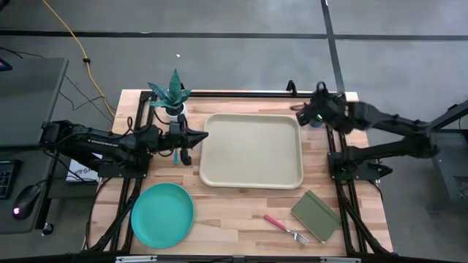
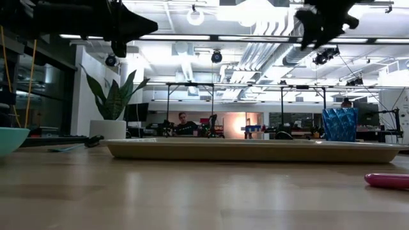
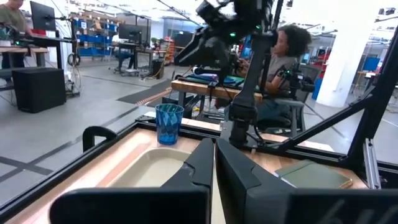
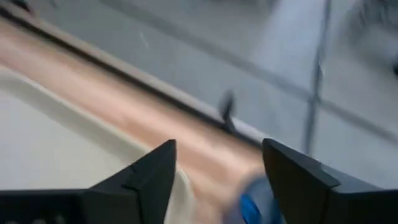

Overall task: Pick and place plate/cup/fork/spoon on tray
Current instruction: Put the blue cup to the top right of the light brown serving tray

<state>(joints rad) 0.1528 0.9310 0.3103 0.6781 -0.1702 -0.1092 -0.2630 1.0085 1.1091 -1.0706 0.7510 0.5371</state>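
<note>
The beige tray (image 1: pixel 252 150) lies mid-table. The blue cup (image 3: pixel 168 123) stands on the wood by the tray's far right corner, mostly hidden under my right gripper (image 1: pixel 301 113) in the high view. That gripper hangs open above the cup (image 4: pixel 255 206), touching nothing. The teal plate (image 1: pixel 162 214) lies near the front left. The red-handled fork (image 1: pixel 285 228) lies near the front right. The blue-handled spoon (image 1: pixel 176 155) lies left of the tray, partly under my left gripper (image 1: pixel 203 136). That gripper is shut, level, above the tray's left rim.
A white pot with a green plant (image 1: pixel 172 95) stands at the far left. An olive notebook (image 1: pixel 316 215) lies front right, beside the fork. Black frame rails (image 1: pixel 340 157) run along both sides of the table. People sit in the room beyond the table (image 3: pixel 283 59).
</note>
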